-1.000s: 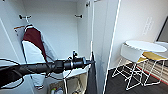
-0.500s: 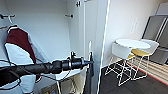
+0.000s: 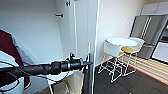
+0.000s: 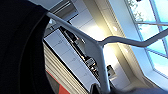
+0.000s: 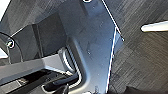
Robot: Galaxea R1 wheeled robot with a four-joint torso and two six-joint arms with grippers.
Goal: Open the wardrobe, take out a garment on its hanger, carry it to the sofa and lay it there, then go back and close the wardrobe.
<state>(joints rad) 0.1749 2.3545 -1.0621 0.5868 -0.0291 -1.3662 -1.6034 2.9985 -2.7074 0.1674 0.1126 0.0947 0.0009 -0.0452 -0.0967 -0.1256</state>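
While reaching from the left, left end effector (image 3: pixel 88 63) clenched around pale hanger (image 4: pixel 100 50), garment (image 3: pixel 86 80) below.

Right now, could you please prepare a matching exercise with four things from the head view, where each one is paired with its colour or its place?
Things:
1. maroon jacket
2. round table
3. refrigerator
4. left arm

Descriptions:
A. silver, far right of the room
B. black, reaching across to the wardrobe door edge
C. white, with white stools beside it
D. dark red, at the picture's left edge

Pairs: 1-D, 2-C, 3-A, 4-B
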